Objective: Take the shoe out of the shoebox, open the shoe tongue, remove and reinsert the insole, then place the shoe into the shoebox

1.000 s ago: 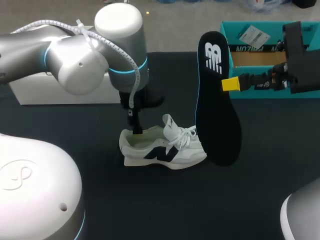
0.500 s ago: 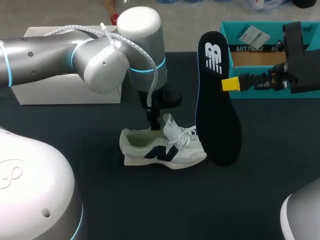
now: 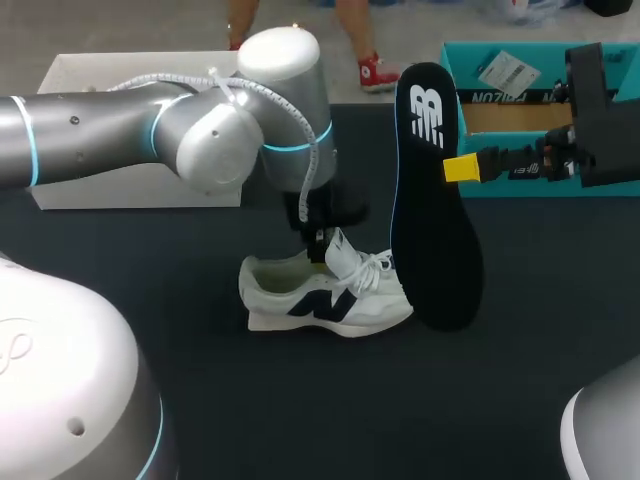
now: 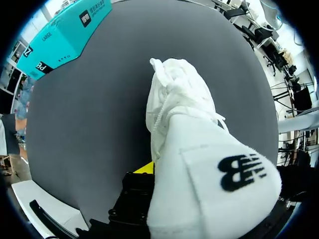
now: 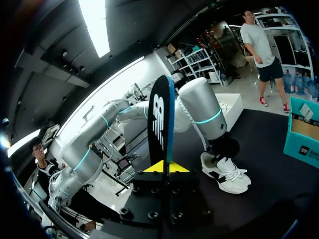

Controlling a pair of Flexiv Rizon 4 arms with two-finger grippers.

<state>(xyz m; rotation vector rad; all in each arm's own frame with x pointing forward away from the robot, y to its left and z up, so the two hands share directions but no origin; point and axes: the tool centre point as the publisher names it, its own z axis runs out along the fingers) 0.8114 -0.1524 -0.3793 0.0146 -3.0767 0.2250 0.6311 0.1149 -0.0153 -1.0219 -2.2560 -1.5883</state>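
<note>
The white shoe (image 3: 325, 292) with a navy logo lies on its sole on the dark table, toe to the right. My left gripper (image 3: 318, 243) comes down at its opening and is shut on the shoe tongue (image 4: 214, 174), which stands up close in the left wrist view; one yellow fingertip (image 4: 144, 168) shows against it and the other is hidden. My right gripper (image 3: 462, 168) is shut on the black insole (image 3: 432, 210), holding it upright on edge just right of the shoe's toe. The insole (image 5: 160, 119) stands between the right gripper's (image 5: 163, 167) yellow tips.
The teal shoebox (image 3: 497, 112) stands open at the back right, behind my right arm. A white box lid (image 3: 120, 185) lies at the back left, behind my left arm. Bare table stretches in front of the shoe.
My left gripper has moved right from the heel end of the shoe's opening to the tongue, and its fingers have closed there. The right arm and insole have not moved.
</note>
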